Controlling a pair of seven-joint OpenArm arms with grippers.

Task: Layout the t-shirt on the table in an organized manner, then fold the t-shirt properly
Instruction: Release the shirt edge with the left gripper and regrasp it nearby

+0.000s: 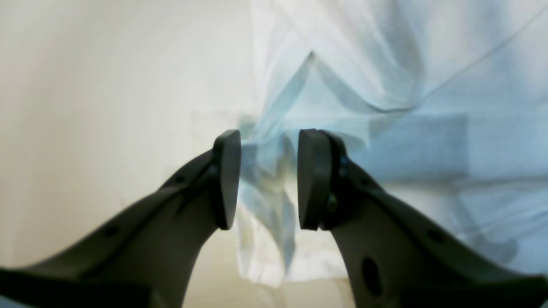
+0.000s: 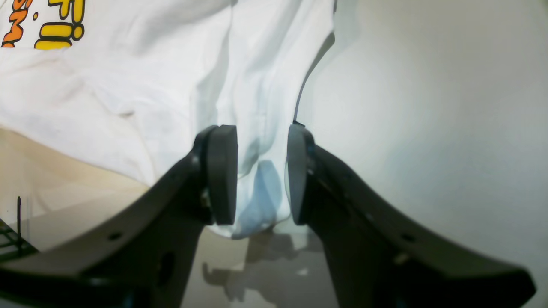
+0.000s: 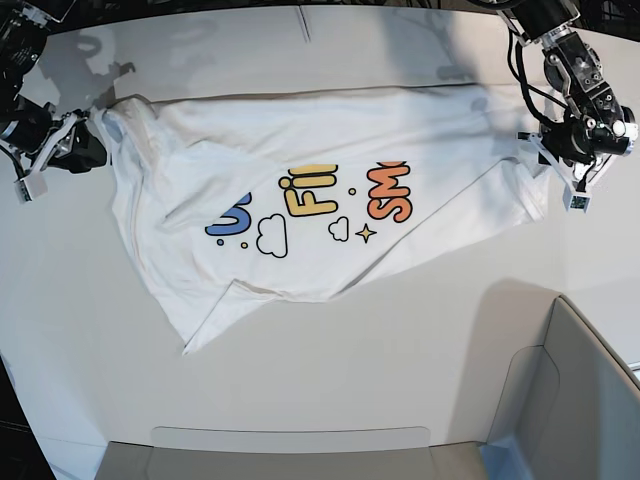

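While the t-shirt lies print-up but creased across the table, nearest hem corner turned under, layout stands partly done and folding unstarted. Left gripper, scene right: jaws parted above bunched cloth, not clamped. Right gripper, scene left: likewise parted above an edge.

bin wall | grey-white | near right corner | upright

T-shirt spread print-up on table; left claw, right claw at opposite ends.
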